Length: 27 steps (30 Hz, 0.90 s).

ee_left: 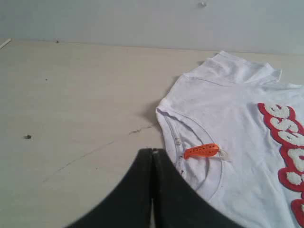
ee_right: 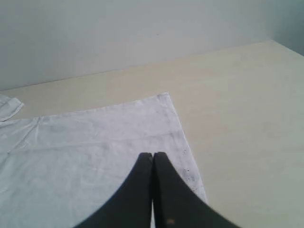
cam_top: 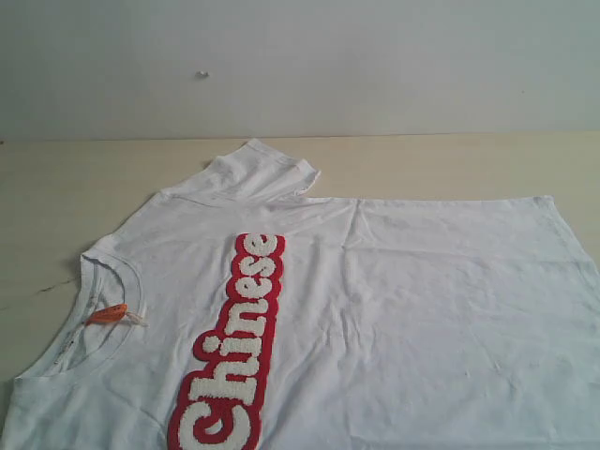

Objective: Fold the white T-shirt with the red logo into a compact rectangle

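The white T-shirt (cam_top: 412,300) lies flat and face up on the table, collar (cam_top: 117,272) to the left with its orange neck tag (cam_top: 108,314), hem to the right. The red logo (cam_top: 239,347) reading "Chinese" runs across the chest. One sleeve (cam_top: 258,173) points toward the far wall. No gripper shows in the exterior view. In the left wrist view my left gripper (ee_left: 152,152) is shut and empty, over bare table just beside the collar (ee_left: 180,142). My right gripper (ee_right: 153,155) is shut and empty above the shirt's hem corner (ee_right: 164,102).
The pale wooden table (cam_top: 422,159) ends at a plain grey wall (cam_top: 375,56). A thin crack in the tabletop (ee_left: 95,149) runs left of the collar. The shirt's near part runs out of the exterior view at the bottom.
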Available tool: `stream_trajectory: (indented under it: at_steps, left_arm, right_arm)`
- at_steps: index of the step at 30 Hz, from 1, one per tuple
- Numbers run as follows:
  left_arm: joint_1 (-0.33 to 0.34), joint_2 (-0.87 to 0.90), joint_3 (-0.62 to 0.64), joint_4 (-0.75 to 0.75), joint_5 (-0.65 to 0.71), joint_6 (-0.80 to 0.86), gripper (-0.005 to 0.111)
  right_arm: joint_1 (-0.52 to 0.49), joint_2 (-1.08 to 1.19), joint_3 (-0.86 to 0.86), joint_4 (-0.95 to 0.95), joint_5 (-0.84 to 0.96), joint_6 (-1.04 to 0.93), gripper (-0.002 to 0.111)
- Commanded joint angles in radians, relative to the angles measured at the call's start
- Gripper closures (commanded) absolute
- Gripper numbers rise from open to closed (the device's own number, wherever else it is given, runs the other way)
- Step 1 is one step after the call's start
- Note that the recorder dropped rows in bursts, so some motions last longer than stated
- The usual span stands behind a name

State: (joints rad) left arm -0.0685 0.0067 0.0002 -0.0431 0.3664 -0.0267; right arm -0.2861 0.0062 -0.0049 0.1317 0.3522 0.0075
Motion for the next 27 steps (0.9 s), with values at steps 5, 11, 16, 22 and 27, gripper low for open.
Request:
stream_trajectory:
  at_steps: [5,11,16,22,27]
  left_arm:
    - [0.000,-0.007,0.000,0.000,-0.012,-0.003,0.107]
    - [0.000,-0.007,0.000,0.000,-0.012,-0.003,0.107]
    - [0.000,-0.007,0.000,0.000,-0.012,-0.003,0.107]
    - [0.000,-0.007,0.000,0.000,-0.012,-0.003,0.107]
    - [0.000,-0.007,0.000,-0.010,-0.016,-0.009,0.107]
  right_arm:
    - [-0.007,-0.006,0.005,-0.001,-0.002,-0.008,0.108]
    - [-0.005,-0.006,0.005,-0.001,-0.003,-0.008,0.108]
    - [-0.005,-0.006,0.005,-0.001,-0.003,-0.008,0.108]
    - [-0.005,-0.006,0.005,-0.001,-0.003,-0.008,0.108]
    - [-0.005,-0.006,0.005,-0.015,-0.060,-0.008,0.108]
